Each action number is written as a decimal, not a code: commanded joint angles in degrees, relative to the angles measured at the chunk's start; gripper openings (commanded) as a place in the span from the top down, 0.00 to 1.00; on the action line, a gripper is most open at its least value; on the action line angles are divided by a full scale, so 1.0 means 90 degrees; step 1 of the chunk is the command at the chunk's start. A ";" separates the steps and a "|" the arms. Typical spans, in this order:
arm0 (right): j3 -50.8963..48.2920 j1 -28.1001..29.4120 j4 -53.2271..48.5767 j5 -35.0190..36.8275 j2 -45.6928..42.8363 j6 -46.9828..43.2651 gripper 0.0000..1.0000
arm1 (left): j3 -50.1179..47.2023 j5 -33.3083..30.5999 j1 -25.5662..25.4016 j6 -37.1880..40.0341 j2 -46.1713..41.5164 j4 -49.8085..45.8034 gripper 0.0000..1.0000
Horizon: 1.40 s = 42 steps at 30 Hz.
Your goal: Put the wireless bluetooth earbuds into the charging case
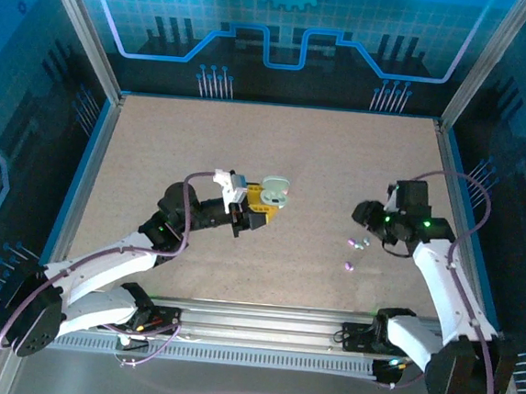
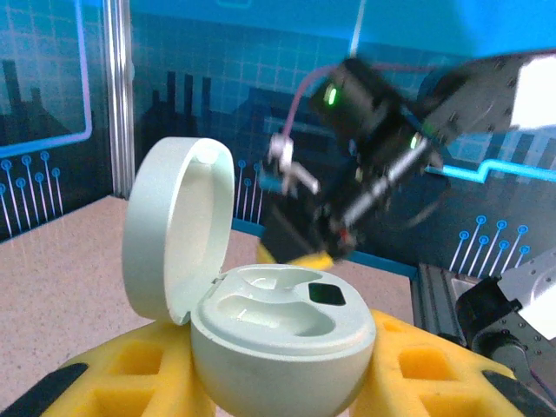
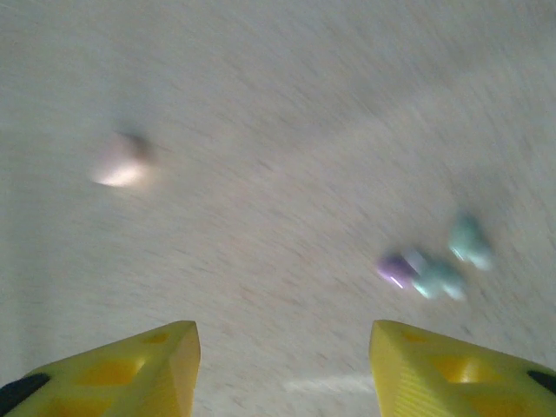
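Observation:
My left gripper (image 1: pixel 258 211) is shut on the pale charging case (image 1: pixel 274 192) and holds it above the table. In the left wrist view the case (image 2: pixel 282 339) sits between the yellow fingers (image 2: pixel 417 356) with its lid (image 2: pixel 174 230) flipped up on the left; both moulded wells look empty. Small earbuds (image 1: pixel 356 244) lie on the table, with one more (image 1: pixel 349 266) a little nearer. My right gripper (image 1: pixel 373 218) hovers just above and behind them, open. The right wrist view is blurred: purple and teal earbuds (image 3: pixel 433 271) lie ahead to the right and a pale one (image 3: pixel 122 162) far left of the open gripper (image 3: pixel 282 334).
The tan table (image 1: pixel 277 143) is walled by a metal frame with blue panels. An aluminium rail (image 1: pixel 261 321) runs along the near edge between the arm bases. In the left wrist view the right arm (image 2: pixel 373 156) hangs beyond the case.

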 commanded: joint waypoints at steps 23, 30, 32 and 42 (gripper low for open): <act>0.0141 -0.0226 0.0784 0.0273 0.2748 -0.1466 0.52 | -0.0024 -0.0008 -0.0077 -0.0204 -0.0180 0.0272 0.74; 0.0289 -0.0224 0.0796 0.0304 0.3064 -0.1641 0.52 | 0.0015 0.0004 -0.0088 -0.0213 -0.0110 0.0241 0.74; 0.0324 -0.0214 0.0773 0.0294 0.3131 -0.1645 0.52 | 0.0025 0.0011 -0.0089 -0.0223 -0.0095 0.0236 0.74; 0.0102 -0.0073 0.0542 0.0260 0.3031 -0.1207 0.52 | 0.0025 -0.0012 -0.0091 -0.0209 -0.0104 0.0202 0.74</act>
